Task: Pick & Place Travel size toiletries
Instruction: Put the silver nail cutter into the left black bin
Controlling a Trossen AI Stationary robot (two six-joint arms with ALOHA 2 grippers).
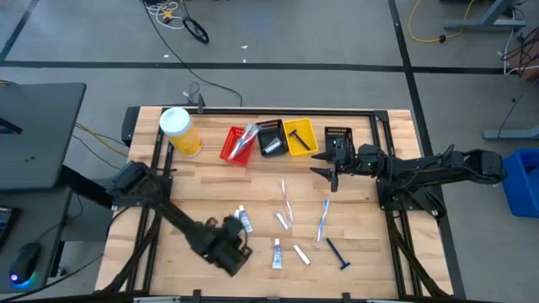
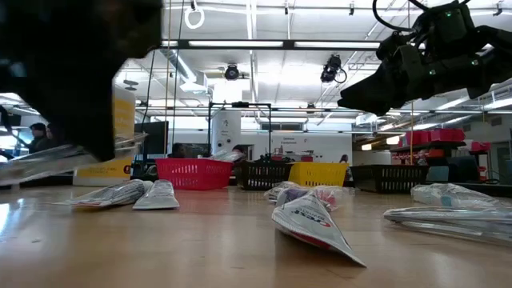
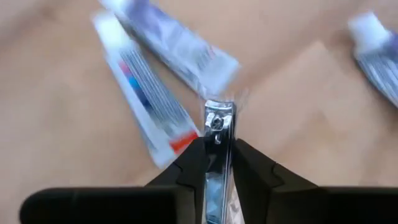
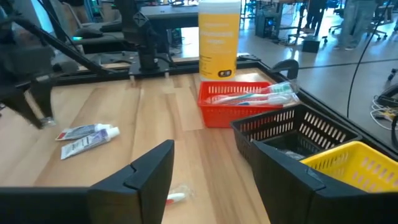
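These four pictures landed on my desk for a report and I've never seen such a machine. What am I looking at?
Two dark robot arms work at a wooden table. One picture looks straight down, one sits at table height, and one comes from each wrist. Small tubes, toothbrushes and a blue razor lie loose; red, black and yellow bins line the far edge beside a yellow canister. The left gripper pinches a metal nail clipper. The right gripper hangs open and empty near the bins.
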